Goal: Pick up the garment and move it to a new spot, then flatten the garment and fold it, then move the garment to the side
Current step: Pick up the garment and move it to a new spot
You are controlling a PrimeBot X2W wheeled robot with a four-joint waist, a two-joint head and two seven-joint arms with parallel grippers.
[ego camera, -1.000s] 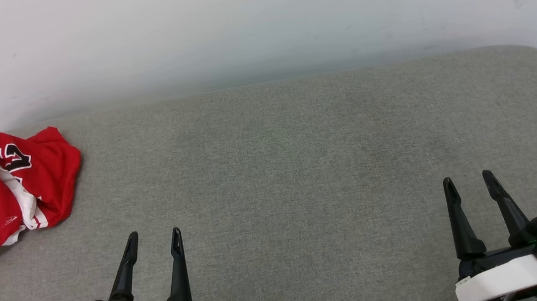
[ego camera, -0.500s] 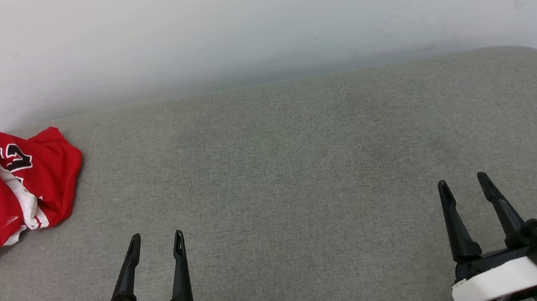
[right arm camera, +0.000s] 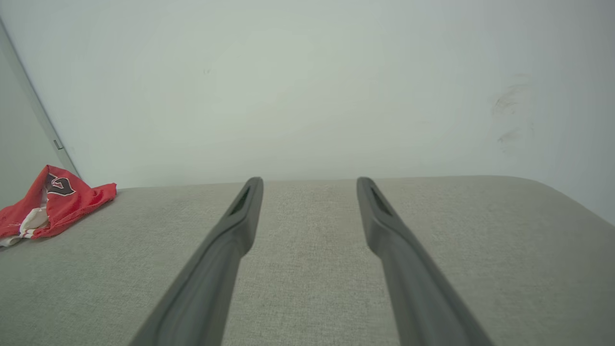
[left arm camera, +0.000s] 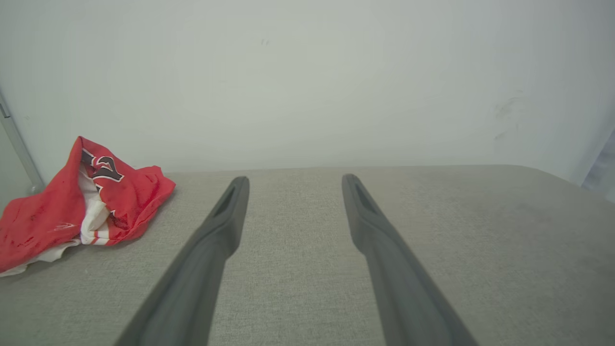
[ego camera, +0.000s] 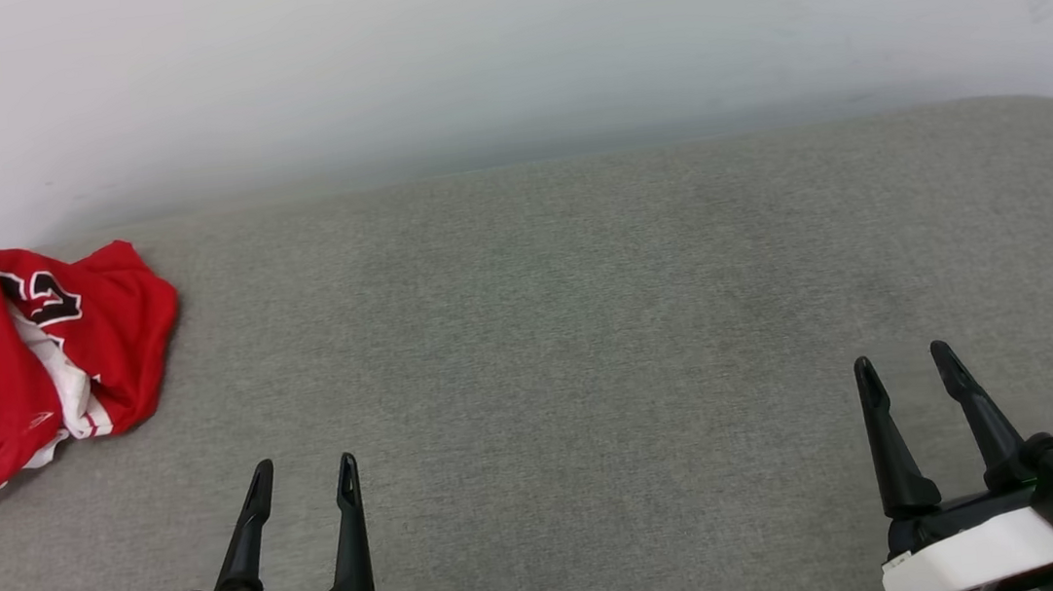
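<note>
Lying crumpled: one garment [ego camera: 44, 361]; two pincers, left pincer [ego camera: 303, 468], right pincer [ego camera: 904, 363], agape.

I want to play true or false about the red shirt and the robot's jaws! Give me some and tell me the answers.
1. The garment lies crumpled at the left end of the grey cushion. True.
2. The left jaws hold the garment. False: they stand open and empty, apart from it.
3. The right jaws stand open. True.
4. The garment lies nearer the right jaws. False: it lies nearer the left jaws.
</note>
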